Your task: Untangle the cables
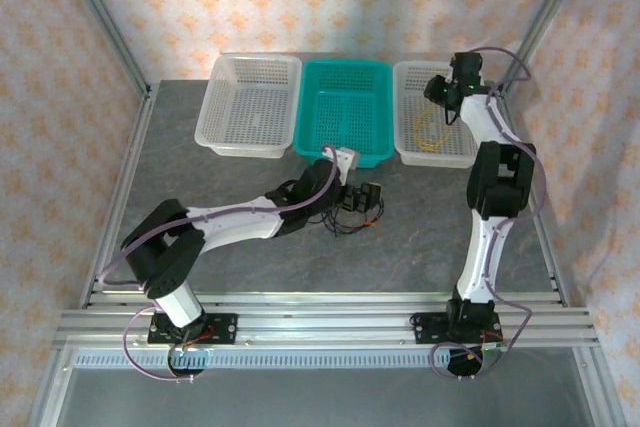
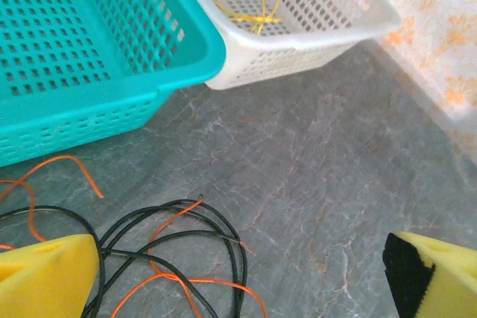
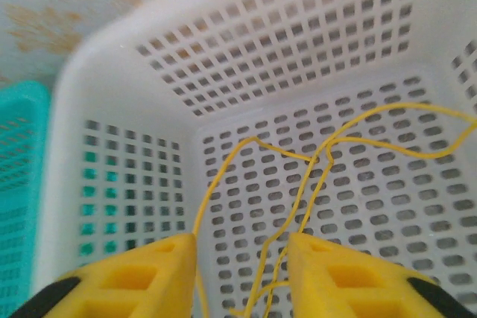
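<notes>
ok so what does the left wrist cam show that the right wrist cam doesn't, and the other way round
Left wrist, not right wrist: the black cable and the orange cable, looped across each other on the grey table, outside the baskets.
Right wrist, not left wrist: the right gripper close over the white basket, jaws apart, with strands of the yellow cable running between them.
Both: the yellow cable lying in that white basket, and the teal basket beside it.

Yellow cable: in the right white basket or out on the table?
In. The yellow cable lies on the perforated floor of the white basket, inside its walls.
</notes>
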`<state>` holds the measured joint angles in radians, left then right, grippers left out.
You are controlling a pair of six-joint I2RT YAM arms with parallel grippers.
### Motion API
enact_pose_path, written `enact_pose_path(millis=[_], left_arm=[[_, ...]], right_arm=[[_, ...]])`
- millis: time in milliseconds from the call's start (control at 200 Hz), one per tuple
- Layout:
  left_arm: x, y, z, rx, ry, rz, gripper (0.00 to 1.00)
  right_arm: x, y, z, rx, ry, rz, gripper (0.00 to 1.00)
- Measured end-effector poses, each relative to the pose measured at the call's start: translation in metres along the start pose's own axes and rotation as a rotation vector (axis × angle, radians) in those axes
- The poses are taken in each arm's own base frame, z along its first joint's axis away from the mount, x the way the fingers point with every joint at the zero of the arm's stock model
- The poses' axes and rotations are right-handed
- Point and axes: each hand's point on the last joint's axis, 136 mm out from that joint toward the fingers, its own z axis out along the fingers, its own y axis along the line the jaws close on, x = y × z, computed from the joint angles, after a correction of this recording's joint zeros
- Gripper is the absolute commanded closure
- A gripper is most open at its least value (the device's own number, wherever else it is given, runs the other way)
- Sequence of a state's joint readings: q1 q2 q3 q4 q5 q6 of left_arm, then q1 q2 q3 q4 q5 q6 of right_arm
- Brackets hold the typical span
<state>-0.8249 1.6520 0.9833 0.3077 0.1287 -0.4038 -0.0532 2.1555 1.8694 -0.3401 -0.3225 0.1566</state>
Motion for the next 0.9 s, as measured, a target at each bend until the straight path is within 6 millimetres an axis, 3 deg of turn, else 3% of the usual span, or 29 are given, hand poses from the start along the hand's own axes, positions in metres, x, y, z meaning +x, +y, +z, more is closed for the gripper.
enact_pose_path(millis=[185,255,345,491,571,781,901], left_arm=[[-0.017,0.026,-0.026,0.014,-0.105,-0.129,0.01],[-0.018,0.040,-0.029,0.011,-0.122,-0.181,0.01],[-0.020,0.055,-0.031,0.013,-0.139,-0.242,0.01],[-0.025,0.069,-0.035,0.053,-0.164,-0.324,0.01],[-0.030,0.073,-0.037,0.070,-0.178,-0.349,0.01],[-0.036,0.070,-0.040,0.115,-0.186,-0.356,0.01],[-0.034,0.068,-0.038,0.127,-0.175,-0.354,0.01]], right_arm=[[-0.039,0.006,-0.072,0.005,-0.145,0.003,0.60],[-0.051,-0.005,-0.093,0.029,-0.195,0.031,0.57],[-0.061,-0.035,-0.108,0.071,-0.235,0.094,0.53],[-0.062,-0.092,-0.113,0.142,-0.241,0.210,0.51],[-0.063,-0.110,-0.112,0.161,-0.243,0.248,0.51],[-0.065,-0.110,-0.080,0.138,-0.197,0.166,0.33],[-0.070,-0.107,-0.060,0.130,-0.171,0.103,0.34]])
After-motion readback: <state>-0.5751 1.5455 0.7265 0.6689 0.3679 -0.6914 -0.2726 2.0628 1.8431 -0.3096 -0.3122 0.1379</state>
